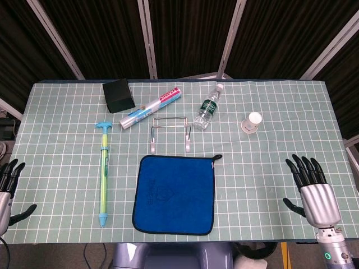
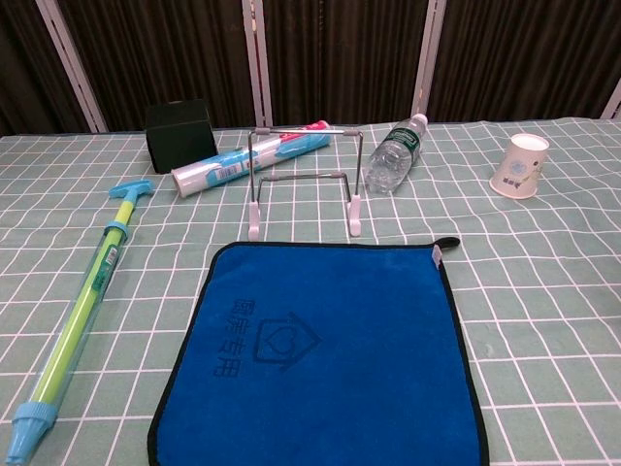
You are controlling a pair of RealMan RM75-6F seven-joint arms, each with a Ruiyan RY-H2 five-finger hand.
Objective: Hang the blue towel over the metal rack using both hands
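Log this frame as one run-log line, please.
stage: not started | blue towel: flat on table, before metal rack | left hand: open, table edge | right hand: open, apart from towel

Bright, even overhead light; sharp focus, faint shadows.

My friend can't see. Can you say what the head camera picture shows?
A blue towel lies flat on a green checked table, just in front of a small metal rack. Two open robot hands, left hand and right hand, hover above the table's near corners, touching nothing.
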